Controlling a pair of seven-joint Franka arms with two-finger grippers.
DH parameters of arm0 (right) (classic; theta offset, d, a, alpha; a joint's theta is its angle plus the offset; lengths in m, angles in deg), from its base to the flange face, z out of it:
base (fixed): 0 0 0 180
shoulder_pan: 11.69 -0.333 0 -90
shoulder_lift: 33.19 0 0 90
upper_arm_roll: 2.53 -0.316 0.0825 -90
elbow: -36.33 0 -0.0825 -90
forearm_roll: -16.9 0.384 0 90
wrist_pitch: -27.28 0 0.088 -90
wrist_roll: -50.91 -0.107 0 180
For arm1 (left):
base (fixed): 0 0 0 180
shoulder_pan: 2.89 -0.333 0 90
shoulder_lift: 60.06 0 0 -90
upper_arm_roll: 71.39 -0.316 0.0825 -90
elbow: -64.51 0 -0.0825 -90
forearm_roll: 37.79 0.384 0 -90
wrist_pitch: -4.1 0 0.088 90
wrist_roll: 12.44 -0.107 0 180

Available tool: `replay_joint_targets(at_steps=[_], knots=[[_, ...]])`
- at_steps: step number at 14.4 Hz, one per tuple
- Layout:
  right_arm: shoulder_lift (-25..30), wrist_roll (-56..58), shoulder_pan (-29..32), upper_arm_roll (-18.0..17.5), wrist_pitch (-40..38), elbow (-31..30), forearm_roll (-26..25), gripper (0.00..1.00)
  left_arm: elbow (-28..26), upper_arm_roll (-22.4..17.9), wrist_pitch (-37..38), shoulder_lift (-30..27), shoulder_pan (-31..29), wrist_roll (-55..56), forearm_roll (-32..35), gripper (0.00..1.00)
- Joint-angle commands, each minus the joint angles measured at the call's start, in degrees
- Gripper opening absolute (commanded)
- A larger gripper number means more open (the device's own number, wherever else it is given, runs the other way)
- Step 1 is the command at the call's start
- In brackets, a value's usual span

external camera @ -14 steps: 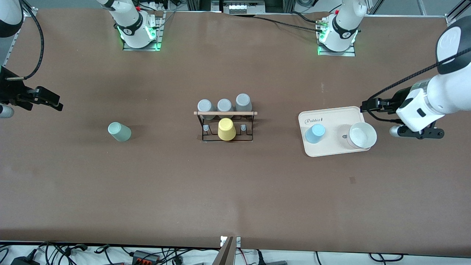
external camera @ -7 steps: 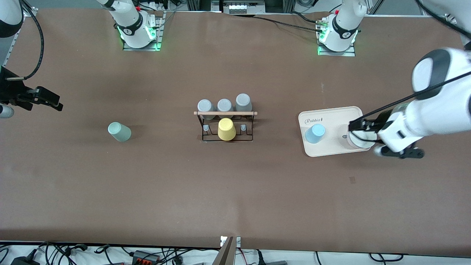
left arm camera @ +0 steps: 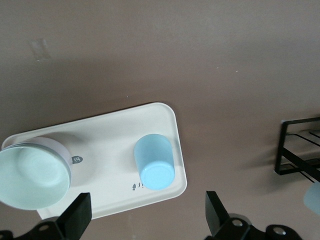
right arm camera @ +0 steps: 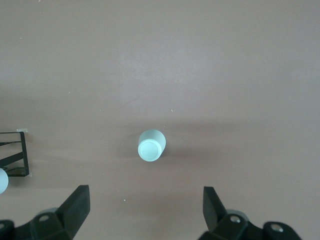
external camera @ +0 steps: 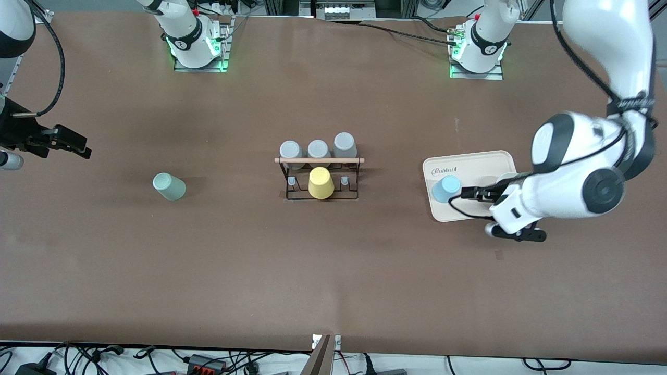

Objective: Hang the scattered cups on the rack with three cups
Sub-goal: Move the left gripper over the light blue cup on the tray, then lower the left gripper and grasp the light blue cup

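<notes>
Blue cup (external camera: 446,188) stands upside down on the cream tray (external camera: 469,166), at three o'clock from the rack (external camera: 319,177); the left gripper (left arm camera: 145,220) hovers over it, fingers apart. Green cup (external camera: 169,186) sits on the counter (external camera: 333,271) at nine o'clock from the rack, the right gripper (right arm camera: 145,212) waiting above, fingers apart.

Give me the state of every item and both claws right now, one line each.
Light blue cup: upside down on the tray, not hung.
Sage green cup: upside down on the table, not hung.
Yellow cup: on the rack.
Rack: upright, four cups on it.
White bowl: upright on the tray.
Tray: flat on the table.
Left claw: open, above the tray.
Right claw: open, waiting above the table.
</notes>
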Motion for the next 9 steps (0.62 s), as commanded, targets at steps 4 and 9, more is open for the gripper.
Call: replay_joint_targets(at_steps=[4,9], knots=[[0.2,-0.13,0.18,-0.06,0.55,-0.63,-0.61,1.0,1.19,-0.17,-3.87,5.91,2.14,-0.89,3.29,1.0],[-0.15,-0.13,0.18,-0.06,0.46,-0.63,-0.61,1.0,0.41,-0.17,-3.78,6.8,2.22,-0.89,4.26,1.0]])
